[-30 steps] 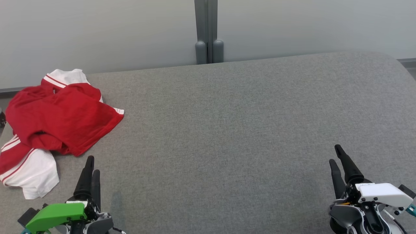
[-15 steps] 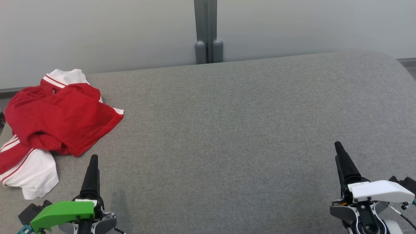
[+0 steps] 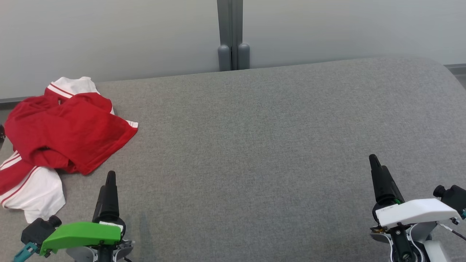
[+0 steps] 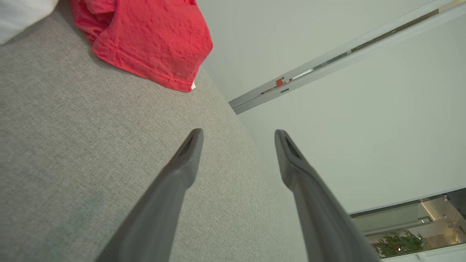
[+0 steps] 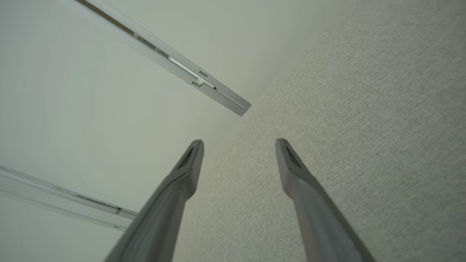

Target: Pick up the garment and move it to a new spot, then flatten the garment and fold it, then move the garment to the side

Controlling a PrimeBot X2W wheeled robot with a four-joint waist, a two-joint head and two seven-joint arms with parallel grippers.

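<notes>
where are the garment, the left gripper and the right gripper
garment (image 3: pixel 69 134), head view, on its red middle part
left gripper (image 4: pixel 238 131), left wrist view, midway between its open fingertips
right gripper (image 5: pixel 238 141), right wrist view, midway between its open fingertips

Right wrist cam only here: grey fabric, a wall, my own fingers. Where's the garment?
Observer: The garment, red and white, lies crumpled at the far left of the grey surface.
Operator: Is anything holding it?
Observer: No. The left gripper is open, short of the red hem, with bare fabric between them.
Operator: And my arm relative to it?
Observer: The right gripper sits at the near right, across the whole surface from the garment.
</notes>
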